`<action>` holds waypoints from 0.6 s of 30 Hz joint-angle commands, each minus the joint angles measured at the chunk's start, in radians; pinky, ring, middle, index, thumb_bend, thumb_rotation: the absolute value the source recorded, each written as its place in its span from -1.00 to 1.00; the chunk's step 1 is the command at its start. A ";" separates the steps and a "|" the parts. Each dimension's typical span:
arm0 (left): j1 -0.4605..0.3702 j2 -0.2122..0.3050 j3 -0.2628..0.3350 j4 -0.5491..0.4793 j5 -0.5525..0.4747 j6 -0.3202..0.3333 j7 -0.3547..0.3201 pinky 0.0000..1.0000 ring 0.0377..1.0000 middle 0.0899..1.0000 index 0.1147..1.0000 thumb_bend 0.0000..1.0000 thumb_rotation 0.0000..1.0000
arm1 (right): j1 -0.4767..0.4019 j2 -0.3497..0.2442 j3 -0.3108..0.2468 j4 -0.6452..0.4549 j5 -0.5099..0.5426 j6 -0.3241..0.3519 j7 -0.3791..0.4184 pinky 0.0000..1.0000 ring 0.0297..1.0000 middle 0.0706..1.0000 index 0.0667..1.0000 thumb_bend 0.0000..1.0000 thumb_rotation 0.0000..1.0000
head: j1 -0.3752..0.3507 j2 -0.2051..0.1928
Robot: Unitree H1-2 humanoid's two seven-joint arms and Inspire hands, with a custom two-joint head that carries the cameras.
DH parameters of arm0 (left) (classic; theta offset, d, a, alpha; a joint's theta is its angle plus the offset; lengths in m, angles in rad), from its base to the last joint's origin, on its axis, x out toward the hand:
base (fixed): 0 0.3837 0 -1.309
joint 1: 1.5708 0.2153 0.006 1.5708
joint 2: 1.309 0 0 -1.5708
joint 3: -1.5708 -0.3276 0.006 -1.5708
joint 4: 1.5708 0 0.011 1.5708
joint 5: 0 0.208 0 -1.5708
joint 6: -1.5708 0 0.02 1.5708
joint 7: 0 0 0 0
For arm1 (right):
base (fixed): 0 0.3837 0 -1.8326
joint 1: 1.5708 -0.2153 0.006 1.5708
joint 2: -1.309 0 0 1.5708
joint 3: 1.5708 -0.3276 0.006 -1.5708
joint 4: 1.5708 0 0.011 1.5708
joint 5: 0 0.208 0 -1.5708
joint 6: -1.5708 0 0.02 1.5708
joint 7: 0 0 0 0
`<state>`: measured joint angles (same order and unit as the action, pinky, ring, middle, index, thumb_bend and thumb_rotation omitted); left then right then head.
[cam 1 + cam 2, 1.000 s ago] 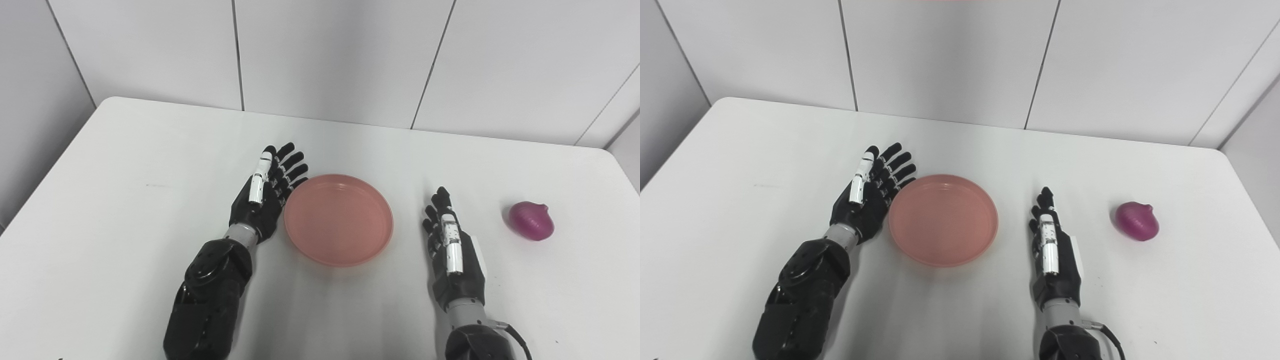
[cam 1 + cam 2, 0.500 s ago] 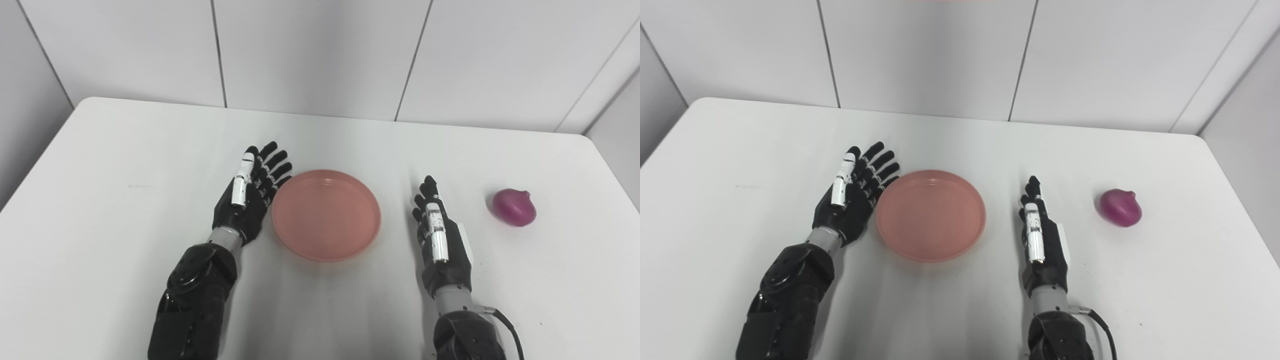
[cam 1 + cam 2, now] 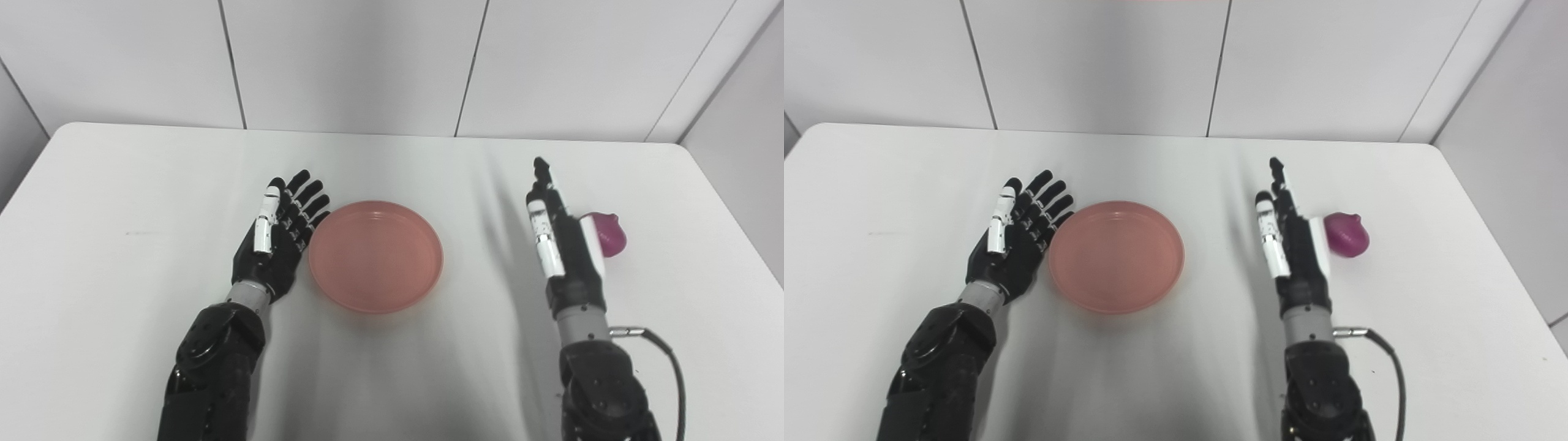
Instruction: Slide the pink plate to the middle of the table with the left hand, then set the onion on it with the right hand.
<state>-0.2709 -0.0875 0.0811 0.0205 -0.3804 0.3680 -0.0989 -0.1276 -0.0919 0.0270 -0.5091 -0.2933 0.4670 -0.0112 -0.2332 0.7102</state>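
Note:
The round pink plate (image 3: pixel 375 254) lies flat near the middle of the white table (image 3: pixel 122 184). My left hand (image 3: pixel 278 236) rests open beside the plate's left rim, its fingers spread and close to the rim. A purple onion (image 3: pixel 1347 234) sits on the table to the right. My right hand (image 3: pixel 1291 236) is raised above the table, open with straight fingers, just left of the onion and not touching it. In the left eye view the hand hides part of the onion (image 3: pixel 610 234).
White wall panels (image 3: pixel 343 61) rise behind the table's far edge. The table's right edge (image 3: pixel 1507 257) runs close past the onion. A black cable (image 3: pixel 1387 361) loops off my right forearm.
My right hand has lifted off the table and moved forward and right, up to the onion's left side. The camera has turned right. The plate and left hand keep their places.

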 commanded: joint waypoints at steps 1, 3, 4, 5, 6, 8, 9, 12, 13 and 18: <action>0.007 -0.009 -0.001 0.008 -0.009 -0.005 -0.005 0.77 0.79 0.79 0.76 -0.15 1.00 | -0.028 -0.035 0.001 -0.044 -0.058 0.000 0.013 0.78 0.92 0.93 0.91 -0.05 0.60 | -0.004 -0.008; 0.011 -0.010 -0.002 0.008 -0.007 -0.010 -0.006 0.76 0.78 0.79 0.76 -0.16 1.00 | -0.033 -0.070 0.004 -0.042 -0.100 -0.029 0.010 0.73 0.87 0.90 0.89 -0.02 0.51 | -0.008 -0.011; 0.012 -0.009 -0.002 0.007 -0.008 -0.011 -0.006 0.76 0.78 0.79 0.76 -0.16 1.00 | -0.036 -0.078 -0.001 -0.042 -0.115 -0.036 0.005 0.72 0.86 0.90 0.89 0.00 0.48 | -0.021 -0.009; 0.014 -0.008 -0.001 0.006 -0.009 -0.012 -0.005 0.75 0.78 0.79 0.76 -0.16 1.00 | -0.038 -0.083 -0.003 -0.042 -0.126 -0.038 0.001 0.67 0.82 0.88 0.87 0.10 0.38 | -0.024 -0.009; 0.014 -0.007 0.002 0.005 -0.013 -0.010 -0.005 0.75 0.77 0.78 0.76 -0.16 1.00 | -0.042 -0.091 -0.008 -0.042 -0.134 -0.047 -0.005 0.65 0.80 0.86 0.87 0.18 0.29 | -0.047 -0.010; 0.014 -0.001 0.007 0.008 -0.021 -0.011 -0.012 0.75 0.77 0.79 0.76 -0.16 1.00 | -0.047 -0.109 -0.011 -0.040 -0.162 -0.060 -0.010 0.65 0.78 0.85 0.88 0.33 0.11 | -0.073 -0.013; 0.014 0.002 0.009 0.011 -0.024 -0.013 -0.017 0.75 0.78 0.79 0.76 -0.16 1.00 | -0.048 -0.118 -0.011 -0.039 -0.178 -0.063 -0.011 0.66 0.78 0.85 0.88 0.35 0.10 | -0.073 -0.013; 0.012 0.007 0.019 0.019 -0.033 -0.013 -0.025 0.76 0.78 0.79 0.76 -0.16 1.00 | -0.055 -0.150 -0.003 -0.032 -0.264 -0.059 -0.015 0.64 0.77 0.84 0.90 0.46 0.05 | -0.112 -0.021; 0.012 0.009 0.021 0.024 -0.035 -0.016 -0.028 0.77 0.78 0.79 0.76 -0.16 1.00 | -0.056 -0.157 -0.007 -0.027 -0.277 -0.065 -0.019 0.63 0.77 0.84 0.90 0.48 0.04 | -0.122 -0.025; 0.008 0.020 0.029 0.045 -0.050 -0.025 -0.056 0.79 0.79 0.81 0.77 -0.15 1.00 | -0.071 -0.180 -0.030 -0.021 -0.344 -0.038 -0.021 0.66 0.80 0.86 0.91 0.59 -0.03 | -0.147 -0.036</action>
<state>-0.2642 -0.0772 0.1061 0.0473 -0.4241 0.3449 -0.1537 -0.1652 -0.2526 0.0114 -0.5107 -0.6103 0.4530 -0.0146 -0.3789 0.6750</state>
